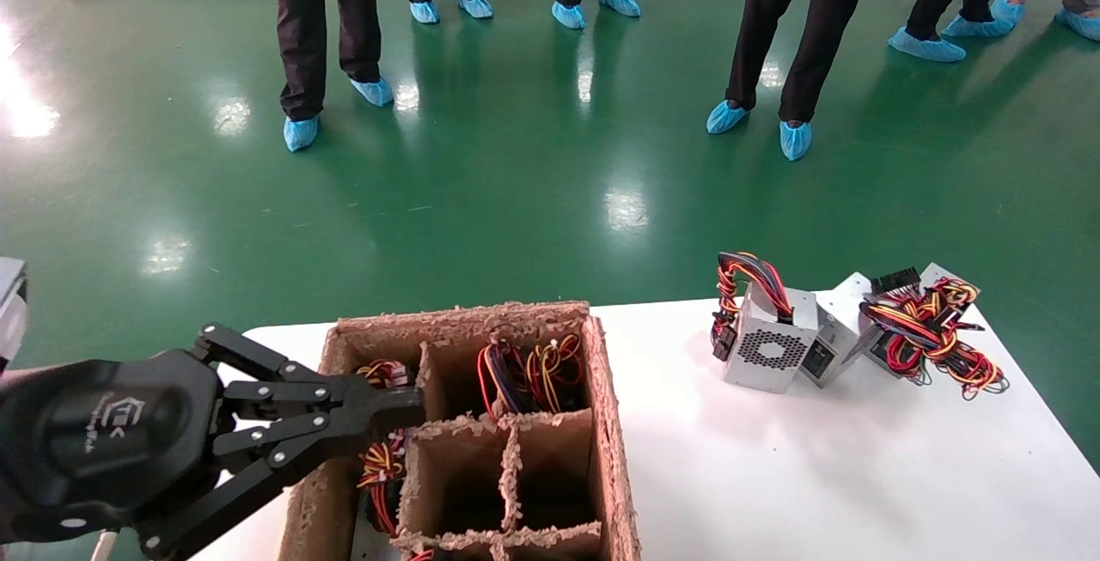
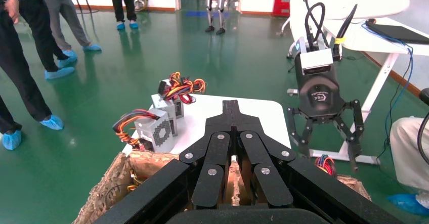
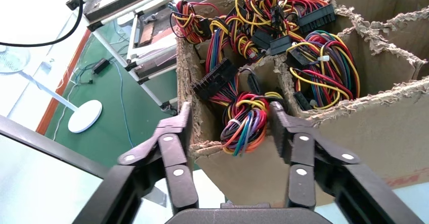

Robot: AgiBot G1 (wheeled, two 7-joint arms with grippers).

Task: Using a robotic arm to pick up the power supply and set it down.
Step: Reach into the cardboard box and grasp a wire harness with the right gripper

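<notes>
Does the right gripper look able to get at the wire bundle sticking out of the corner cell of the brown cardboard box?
Probably yes. The right gripper is open, its fingers flanking the multicoloured wire bundle, nothing between. The brown cardboard box wall near one finger could snag.

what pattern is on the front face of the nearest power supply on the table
A honeycomb vent on the silver power supply, clearest in the head view.
</notes>
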